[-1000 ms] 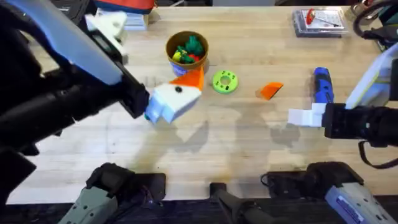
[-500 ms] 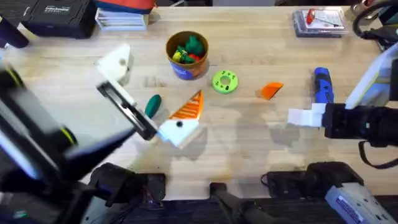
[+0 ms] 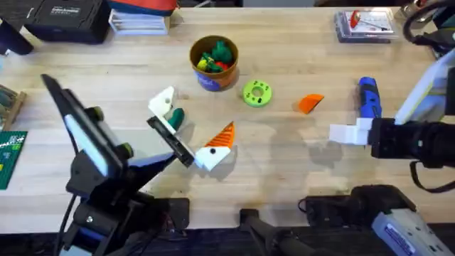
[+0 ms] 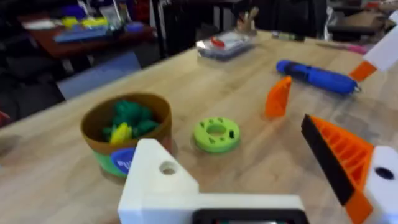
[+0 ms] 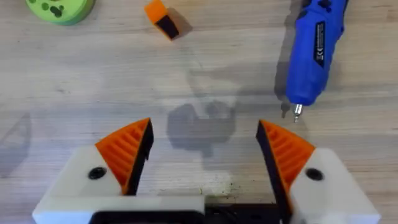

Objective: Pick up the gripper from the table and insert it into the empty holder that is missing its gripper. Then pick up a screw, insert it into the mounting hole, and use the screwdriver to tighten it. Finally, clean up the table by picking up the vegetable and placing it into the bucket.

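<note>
One vegetable (image 3: pixel 175 118) lies on the table below the open left claw's (image 3: pixel 186 126) fingers

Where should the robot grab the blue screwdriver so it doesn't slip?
Probably around the thick blue handle of the screwdriver, coming straight down from above. It lies flat on the table, and its fat round body gives the open right gripper more to squeeze than the thin metal tip.
</note>
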Controlling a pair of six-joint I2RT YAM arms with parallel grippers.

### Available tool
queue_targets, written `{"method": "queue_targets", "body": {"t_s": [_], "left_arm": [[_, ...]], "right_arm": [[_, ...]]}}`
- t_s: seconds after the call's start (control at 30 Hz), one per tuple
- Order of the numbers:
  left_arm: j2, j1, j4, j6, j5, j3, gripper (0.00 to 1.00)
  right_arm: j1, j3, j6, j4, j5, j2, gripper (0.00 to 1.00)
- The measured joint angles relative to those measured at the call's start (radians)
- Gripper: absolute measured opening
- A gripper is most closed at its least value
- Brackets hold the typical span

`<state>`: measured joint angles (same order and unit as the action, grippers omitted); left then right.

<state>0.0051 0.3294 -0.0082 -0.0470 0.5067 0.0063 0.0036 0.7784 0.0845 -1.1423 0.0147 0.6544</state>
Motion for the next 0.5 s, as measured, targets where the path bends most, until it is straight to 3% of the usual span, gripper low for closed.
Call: {"method": "queue_targets", "body": {"t_s": [0.07,0.33,0.5], "left_arm": [[0.001,0.000,-0.045,0.008,0.014,0.000,0.986],[0.000,0.000,-0.049,0.021,0.127,0.001,0.986],[0.000,0.000,-0.051,0.022,0.155,0.001,0.986]], "right_arm": [[0.000,0.000,-0.002,0.000,0.000,0.000,0.993],[0.000,0.000,-0.003,0.000,0.000,0.000,0.994],[0.000,0.000,-0.003,0.000,0.000,0.000,0.994]]}}
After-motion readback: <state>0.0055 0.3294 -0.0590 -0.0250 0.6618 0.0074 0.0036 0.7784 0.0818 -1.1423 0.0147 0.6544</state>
